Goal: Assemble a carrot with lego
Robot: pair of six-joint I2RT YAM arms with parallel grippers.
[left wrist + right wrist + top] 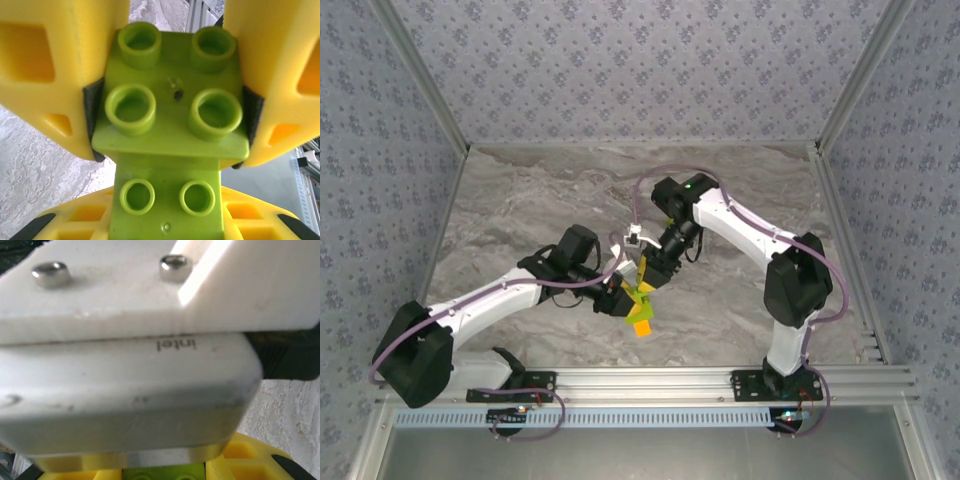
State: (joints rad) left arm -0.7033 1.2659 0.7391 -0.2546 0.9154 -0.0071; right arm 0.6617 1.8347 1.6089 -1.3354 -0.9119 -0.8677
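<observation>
Hazards. Both arms meet on the carrot (pixel 640 305), just below the centre of the overhead view and apparently clear of the worktop (pixel 520 200).

- **Left pincer:** The left pincer (pixel 167 125) is pinching a lime four-stud brick (pixel 172 107), with black pads (pixel 92 115) on its two sides.
- **Right pincer:** The right pincer (pixel 650 278) is likewise pressed together. Its yellow fingers (pixel 75 220) flank the lower brick (pixel 167 200) at the bottom of the left wrist view.
- **Opposed grips:** Any pull or twist between the two grips could pop the stud joints apart or lever a brick out of the pads, so pieces would likely drop to the worktop.
- **Crowded wrists:** A white camera housing (pixel 125 390) covers most of the right wrist view, so contact between the arms is a risk and alignment is hard to check.

Appearance. The bricks are glossy lime with hollow round studs, and the four-stud brick overhangs the lower brick like a step. There is a small dark mark between its studs. An orange brick (pixel 641 326) forms the lower tip in the overhead view.
</observation>
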